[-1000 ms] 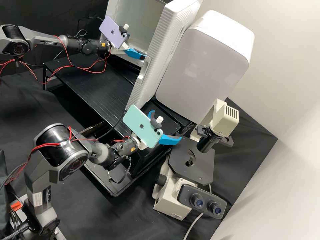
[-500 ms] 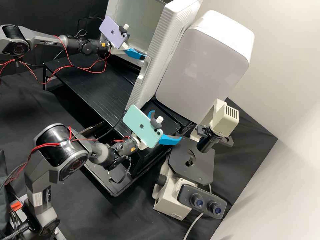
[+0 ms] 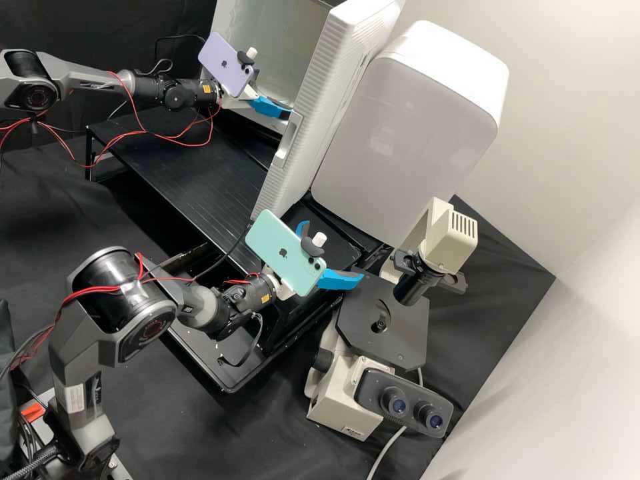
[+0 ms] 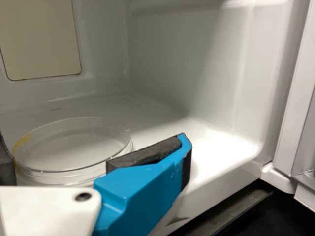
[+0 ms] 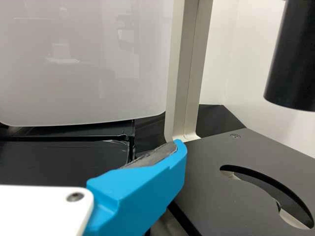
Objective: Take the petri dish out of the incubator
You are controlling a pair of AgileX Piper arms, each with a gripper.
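Your right gripper (image 3: 347, 278) hangs at the edge of the microscope (image 3: 380, 320) stage; it is fully open. Your left gripper (image 3: 272, 107) is inside the incubator (image 4: 206, 73), fingers (image 4: 147, 189) spread wide, the dish (image 4: 69, 147) lying between them on the floor.

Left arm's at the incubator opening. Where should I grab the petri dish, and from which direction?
I'd take the petri dish by its low round side wall, spanning the full diameter, with the left gripper coming in level through the incubator's open front. It lies flat on the chamber floor, wide and shallow, and the walls close off the other sides.
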